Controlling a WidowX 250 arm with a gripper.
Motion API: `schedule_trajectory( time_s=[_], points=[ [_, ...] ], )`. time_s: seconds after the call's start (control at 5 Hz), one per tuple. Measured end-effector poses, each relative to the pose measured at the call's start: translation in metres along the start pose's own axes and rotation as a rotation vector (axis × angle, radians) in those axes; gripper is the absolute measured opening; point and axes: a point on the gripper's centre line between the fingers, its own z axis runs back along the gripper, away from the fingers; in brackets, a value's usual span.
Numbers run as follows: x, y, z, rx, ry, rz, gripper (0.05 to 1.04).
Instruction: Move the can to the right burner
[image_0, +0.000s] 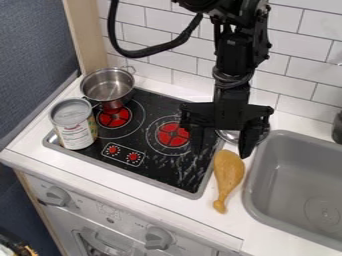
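Can (75, 131) stands at the left edge of your stove (157, 169), near the pot (108, 87). You have the right burner (173, 135) between it and your gripper (221, 140), whose jaws are apart. The can is cylindrical, with metal top and printed label; its long axis is upright.

Can label (75, 135): print left of the pincer (220, 153) in view, too small to read
Oven panel (127, 220): faint marks, below-left of it, unreadable
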Motion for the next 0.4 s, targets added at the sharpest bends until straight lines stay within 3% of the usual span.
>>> schedule_trajectory(
  time_s=[0.2,0.4],
  points=[
    [0.001,-0.002,-0.01,-0.022,-0.028,0.008,1.001],
    [-0.02,-0.013,-0.027,-0.066,-0.054,0.109,1.001]
  ],
)
